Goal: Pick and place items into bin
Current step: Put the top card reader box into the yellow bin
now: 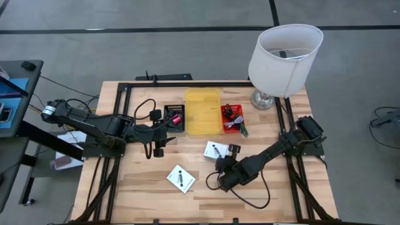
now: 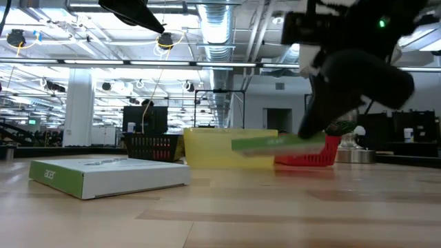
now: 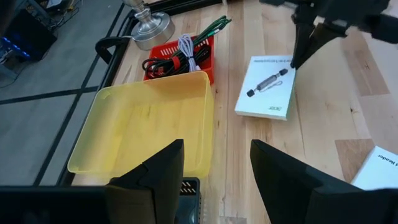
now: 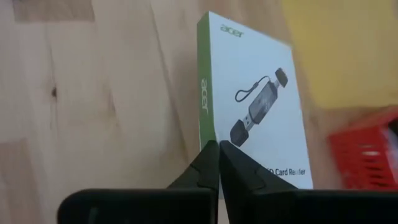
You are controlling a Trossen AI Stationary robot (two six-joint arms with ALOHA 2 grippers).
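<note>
One white box printed with a black gadget (image 1: 214,150) is held by my right gripper (image 1: 225,155), which is shut on it near the table's middle. It shows as a green-edged slab (image 2: 275,145) in the low view. A second white box (image 1: 180,179) lies flat on the wood nearer the near edge. The yellow bin (image 1: 202,111) stands at the far side. My left gripper (image 3: 217,180) is open and holds nothing. It hovers over the black basket (image 1: 174,117), beside the bin's left wall. My right gripper (image 4: 217,147) pinches the white box at a corner next to its green side (image 4: 210,134), between the free ends of the two fingers. The fingers slant down from the table's right and near side. In the low view the box (image 2: 275,145) is lifted off the table, almost level.
A red basket (image 1: 232,119) with cords and a bundle of green cord stands right of the bin. The white-shaded lamp (image 1: 284,56) stands at the far right corner. A black frame rail (image 1: 187,84) runs along the far edge. Bare wood (image 1: 137,187) lies at the near left.
</note>
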